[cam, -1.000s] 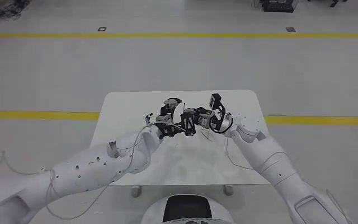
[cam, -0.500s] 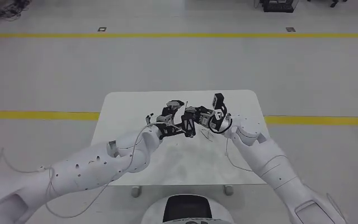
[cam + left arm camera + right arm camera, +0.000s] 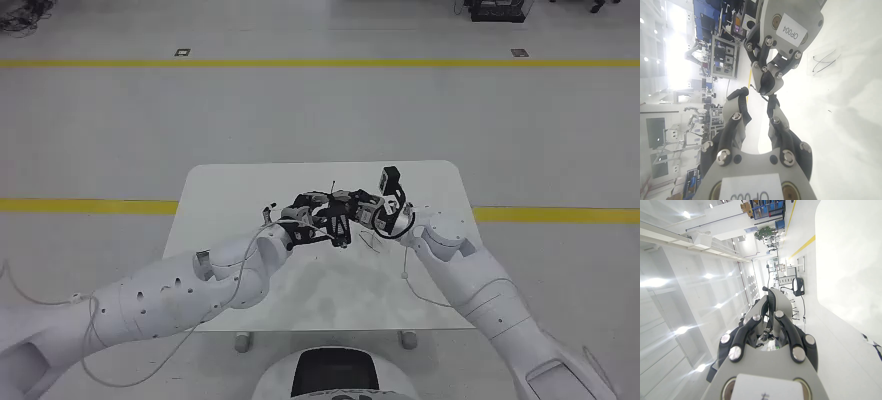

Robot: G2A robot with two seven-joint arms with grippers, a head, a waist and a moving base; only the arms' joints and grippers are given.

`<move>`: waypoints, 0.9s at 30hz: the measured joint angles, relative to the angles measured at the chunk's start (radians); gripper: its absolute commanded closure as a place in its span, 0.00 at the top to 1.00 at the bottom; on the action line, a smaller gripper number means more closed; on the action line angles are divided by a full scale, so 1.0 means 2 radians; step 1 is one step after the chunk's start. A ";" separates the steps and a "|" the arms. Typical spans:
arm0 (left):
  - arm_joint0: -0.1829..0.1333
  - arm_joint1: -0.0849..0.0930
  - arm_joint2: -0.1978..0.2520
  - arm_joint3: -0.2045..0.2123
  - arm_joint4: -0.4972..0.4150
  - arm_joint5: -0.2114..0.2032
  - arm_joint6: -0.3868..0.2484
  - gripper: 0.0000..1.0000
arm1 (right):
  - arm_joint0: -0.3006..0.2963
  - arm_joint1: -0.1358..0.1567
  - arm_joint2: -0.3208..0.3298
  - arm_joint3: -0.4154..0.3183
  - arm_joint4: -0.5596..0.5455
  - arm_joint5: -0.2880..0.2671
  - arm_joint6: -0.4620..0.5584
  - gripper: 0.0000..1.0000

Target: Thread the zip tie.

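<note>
The two arms meet nose to nose above the middle of the white table [image 3: 215, 205]. The right end effector [image 3: 766, 91] has its fingers pressed together, pinching the thin black zip tie [image 3: 764, 98] at their tips. A short piece of the tie sticks out on either side of the padded fingertips, so the tie is held in the air, clear of the table top. In the right wrist view the same end effector [image 3: 770, 295] shows its two pads flat against each other with no gap.

The left end effector [image 3: 757, 95] faces it, fingers partly open and closing. One of its fingertips [image 3: 773, 98] sits just beside the free end of the tie; whether they touch I cannot tell. The other fingertip [image 3: 741, 92] stands apart on the far side of the right end effector's tips, so these lie close to the open gap.

A few spare zip ties [image 3: 824, 62] lie loosely crossed over one another on the table, near the right arm and well apart from the held tie; from above they show as thin dark strands [image 3: 370, 243]
</note>
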 measured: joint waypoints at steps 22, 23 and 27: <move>0.000 -0.003 0.000 0.003 0.000 -0.003 -0.004 0.13 | -0.002 -0.007 0.005 0.003 -0.011 0.004 0.000 0.00; 0.000 -0.003 0.000 0.003 0.000 -0.004 -0.005 0.13 | -0.002 -0.007 0.005 0.003 -0.011 0.004 0.001 0.00; 0.000 -0.005 0.000 0.003 0.000 -0.009 -0.008 0.12 | -0.005 -0.007 0.007 0.001 -0.014 0.002 0.004 0.00</move>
